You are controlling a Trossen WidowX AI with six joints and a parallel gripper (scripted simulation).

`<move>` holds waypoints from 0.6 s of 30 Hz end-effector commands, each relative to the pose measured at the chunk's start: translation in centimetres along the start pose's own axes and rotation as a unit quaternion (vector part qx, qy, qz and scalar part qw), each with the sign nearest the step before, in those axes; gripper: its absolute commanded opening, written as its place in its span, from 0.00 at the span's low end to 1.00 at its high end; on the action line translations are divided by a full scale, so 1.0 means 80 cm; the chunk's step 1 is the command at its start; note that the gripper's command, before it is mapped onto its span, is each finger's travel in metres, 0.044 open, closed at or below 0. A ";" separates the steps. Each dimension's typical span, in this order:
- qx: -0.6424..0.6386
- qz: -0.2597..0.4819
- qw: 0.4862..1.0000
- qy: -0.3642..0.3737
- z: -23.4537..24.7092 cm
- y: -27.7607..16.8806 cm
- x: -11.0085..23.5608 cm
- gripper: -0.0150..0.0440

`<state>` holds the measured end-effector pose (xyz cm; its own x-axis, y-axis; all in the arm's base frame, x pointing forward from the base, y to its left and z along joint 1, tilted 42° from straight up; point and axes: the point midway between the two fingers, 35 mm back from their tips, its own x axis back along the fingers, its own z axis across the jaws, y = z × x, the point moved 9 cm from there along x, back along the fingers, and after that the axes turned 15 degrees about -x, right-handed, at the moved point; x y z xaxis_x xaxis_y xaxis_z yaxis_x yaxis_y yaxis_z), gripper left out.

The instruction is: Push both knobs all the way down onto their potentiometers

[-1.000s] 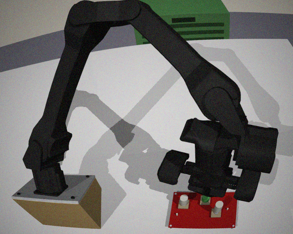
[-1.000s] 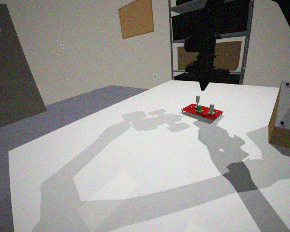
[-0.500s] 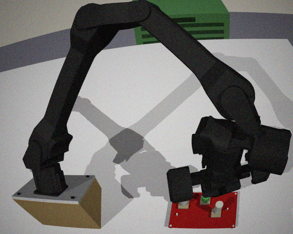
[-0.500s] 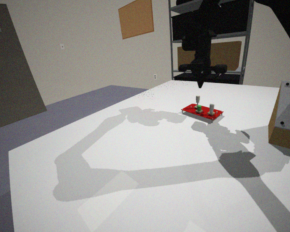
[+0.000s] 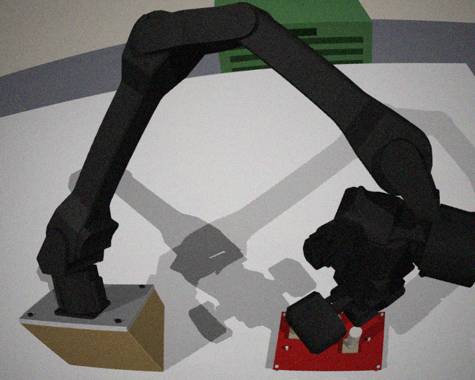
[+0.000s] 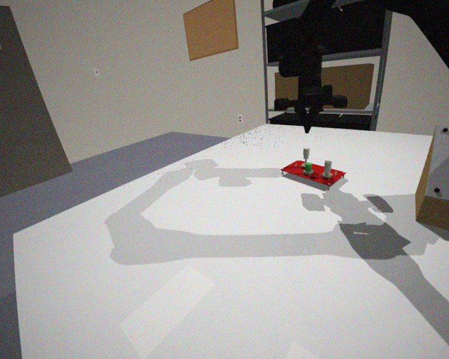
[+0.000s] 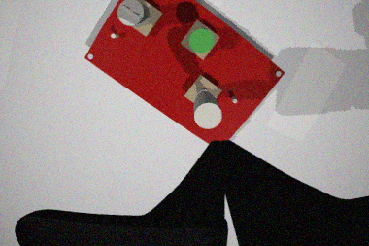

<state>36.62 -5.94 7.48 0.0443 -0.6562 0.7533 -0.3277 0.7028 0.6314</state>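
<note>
The red circuit board (image 5: 322, 357) (image 6: 294, 168) (image 7: 146, 74) stands on short legs on the white table (image 5: 237, 152). It carries a green-topped part (image 6: 308, 166) (image 7: 202, 41) and two potentiometers with pale knobs. One knob (image 5: 354, 335) (image 6: 305, 152) (image 7: 208, 113) stands tall on its shaft. The other knob (image 6: 327, 165) (image 7: 132, 12) is hidden behind the gripper body in the top view. My gripper (image 6: 307, 129) (image 7: 219, 150) is shut with nothing in it. Its tip hangs a little above the tall knob, apart from it.
The arm's base sits on a tan block (image 5: 123, 338) (image 6: 436, 203) near the board. A green cabinet (image 5: 322, 16) stands behind the table. A metal shelf rack (image 6: 380, 67) stands beyond the table's far edge.
</note>
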 end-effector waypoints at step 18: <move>0.014 -0.001 1.000 0.005 0.000 -0.003 -0.032 0.25</move>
<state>36.67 -4.72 5.82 0.0495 -0.6506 0.7578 -0.3609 0.6958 0.6210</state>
